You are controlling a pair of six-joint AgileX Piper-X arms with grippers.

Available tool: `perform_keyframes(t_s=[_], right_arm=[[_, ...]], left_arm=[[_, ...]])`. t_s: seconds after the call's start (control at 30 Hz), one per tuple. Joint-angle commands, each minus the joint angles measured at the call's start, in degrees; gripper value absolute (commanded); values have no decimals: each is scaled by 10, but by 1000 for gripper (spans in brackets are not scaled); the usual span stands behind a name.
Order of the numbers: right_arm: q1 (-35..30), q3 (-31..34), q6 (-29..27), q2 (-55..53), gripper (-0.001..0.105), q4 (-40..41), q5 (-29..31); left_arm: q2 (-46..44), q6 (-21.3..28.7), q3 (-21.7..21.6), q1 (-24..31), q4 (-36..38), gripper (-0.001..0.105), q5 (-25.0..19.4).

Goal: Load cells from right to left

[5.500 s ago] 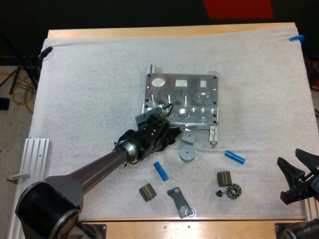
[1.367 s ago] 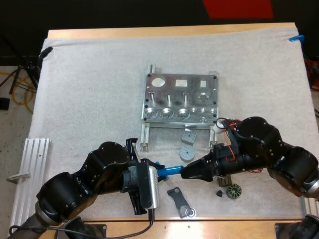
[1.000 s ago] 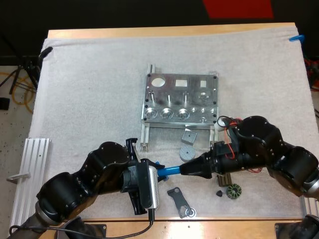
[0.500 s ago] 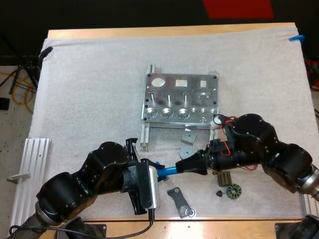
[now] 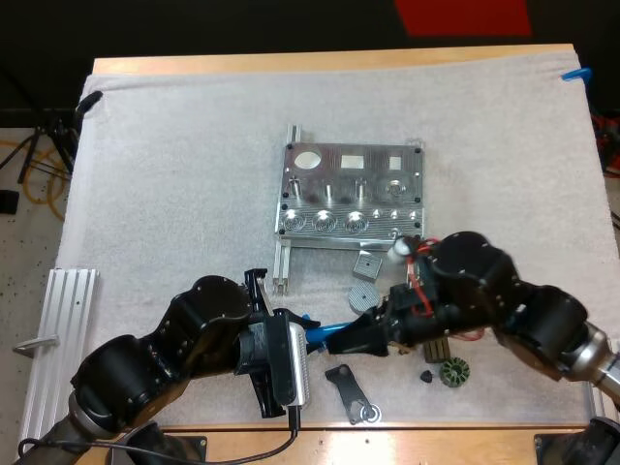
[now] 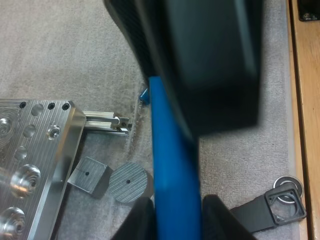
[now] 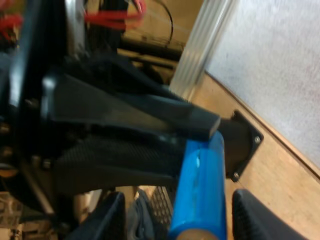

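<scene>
Pinching the blue cylinder (image 5: 327,333) at one end, the left claw (image 6: 176,220) had its fingers (image 6: 141,220) pressed on it from both sides. The cylinder sat roughly level and pointed at the right claw (image 7: 182,219). It was over the white mat (image 5: 174,174), in front of the metal fixture (image 5: 352,194), between the grey disc (image 5: 362,296) and the black bracket (image 5: 350,392). It was well clear of the mat.

Right claw: fingers (image 7: 111,216) spread, one on each side of the cylinder's free end, with a gap on both sides, so no grip. In the right wrist view the left claw's black fingers were clamped on the far end.

The fixture lay flat mid-mat, with a row of round sockets along its near edge and larger cutouts behind them. A slim rail (image 5: 281,266) stuck out of its near left corner toward the arms.

Loose parts:
- A grey block (image 5: 367,263) lay just beside the disc, on the fixture side.
- The bracket lay flat near the table (image 5: 320,62) front edge, ring end nearest that edge.
- A toothed wheel (image 5: 453,371) and a small black cone (image 5: 426,374) lay close together beside the right arm.
- A ribbed metal rail (image 5: 68,320) lay along the mat's left edge.
</scene>
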Motion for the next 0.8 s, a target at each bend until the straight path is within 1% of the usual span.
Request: perform_keyframes(t_s=[0.0, 0.33, 0.43, 0.47, 0.5, 0.53, 0.6, 0.63, 0.67, 0.7, 0.77], right_arm=[[0, -6, -4, 3, 47, -7, 8], [0, -6, -5, 5, 47, -11, 11], [0, -6, -5, 5, 44, -11, 11], [0, -6, -5, 5, 40, -13, 11], [0, -6, -5, 5, 34, -18, 11], [0, -6, -6, 5, 31, -20, 10], [0, -6, -6, 5, 15, -33, 10], [0, -6, -8, 5, 12, -34, 10], [0, -6, -9, 5, 7, -36, 9], [0, -6, -9, 5, 4, -36, 9], [0, -6, -11, 5, 4, -36, 7]], left_arm=[[-3, -7, -4, -2, -11, 11, -6], [-3, -7, -4, -2, -6, 11, -6], [-3, -7, -4, -2, -6, 11, -6], [-3, -7, -4, -2, -6, 11, -6], [-3, -7, -4, -2, -6, 11, -6], [-3, -7, -4, -2, -6, 11, -6], [-3, -7, -4, -2, -6, 11, -6], [-3, -7, -4, -2, -6, 11, -8], [-3, -7, -4, -2, -6, 11, -11], [-3, -7, -4, -2, -6, 11, -15], [-3, -7, -4, -2, -6, 11, -23]])
